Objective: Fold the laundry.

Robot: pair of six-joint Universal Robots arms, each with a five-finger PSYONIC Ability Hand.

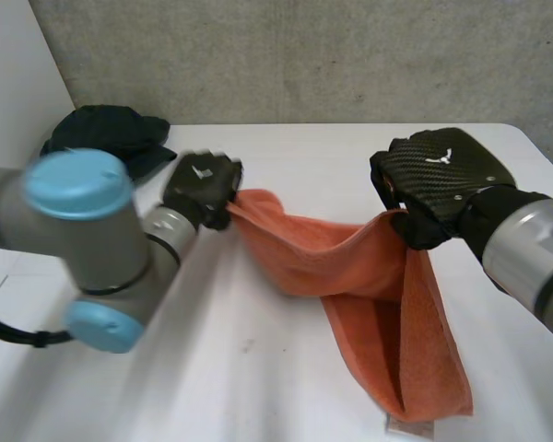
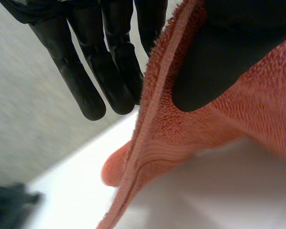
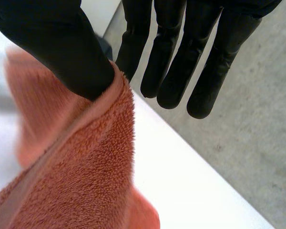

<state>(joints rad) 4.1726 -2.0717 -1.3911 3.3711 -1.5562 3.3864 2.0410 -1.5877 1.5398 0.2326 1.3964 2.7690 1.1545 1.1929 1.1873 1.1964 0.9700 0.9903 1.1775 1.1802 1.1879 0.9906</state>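
I see left hand (image 1: 201, 187), centre-left, pinching one end of orange towel (image 1: 387, 304); right hand (image 1: 438, 180), upper right, pinching its edge. Towel sags over counter (image 1: 258, 368). Dark cloth (image 1: 111, 133) upper left.

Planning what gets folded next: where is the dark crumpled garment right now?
Head view: the dark crumpled garment lies at the white table's far left corner, just behind the left hand, apart from the orange terry towel.

Plain orange towel (image 1: 387, 304); v. dark, blk-ish cloth (image 1: 106, 133); white table (image 1: 286, 387); mottled grey wall (image 1: 304, 55).
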